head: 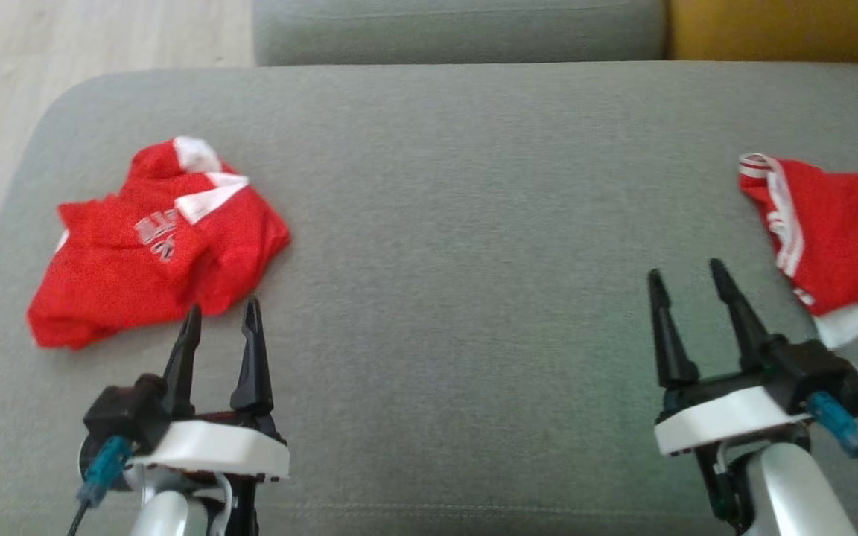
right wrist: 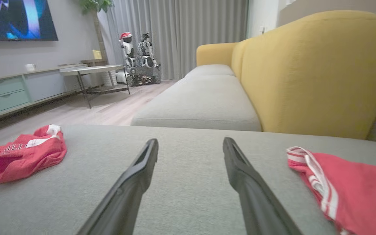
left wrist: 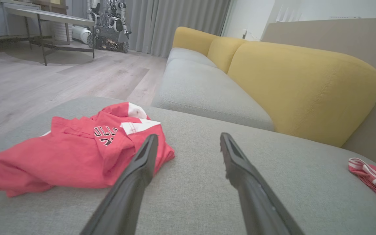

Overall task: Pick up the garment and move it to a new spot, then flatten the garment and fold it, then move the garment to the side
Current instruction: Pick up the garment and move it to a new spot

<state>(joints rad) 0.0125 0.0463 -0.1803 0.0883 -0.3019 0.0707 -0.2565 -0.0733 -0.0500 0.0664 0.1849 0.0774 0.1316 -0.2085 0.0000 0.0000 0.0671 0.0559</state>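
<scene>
Red jersey (head: 157, 246), crumpled, left side of grey cushion (head: 474, 186) | left tool (head: 223, 307) just near of it, spread apart, empty | right tool (head: 685, 268) apart, empty, beside second red garment (head: 831, 238) | step: pick-up, not yet begun, we judge | next: we need left tool onto a raised fold.

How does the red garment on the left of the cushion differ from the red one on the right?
The left garment carries printed lettering, while the right garment shows white stripes along one edge and no lettering that I can see. The left garment is bunched into a heap and is wholly in the head view. The right garment lies flatter and runs off that view's right edge. Both are red with white trim and lie loose on the grey cushion.
</scene>
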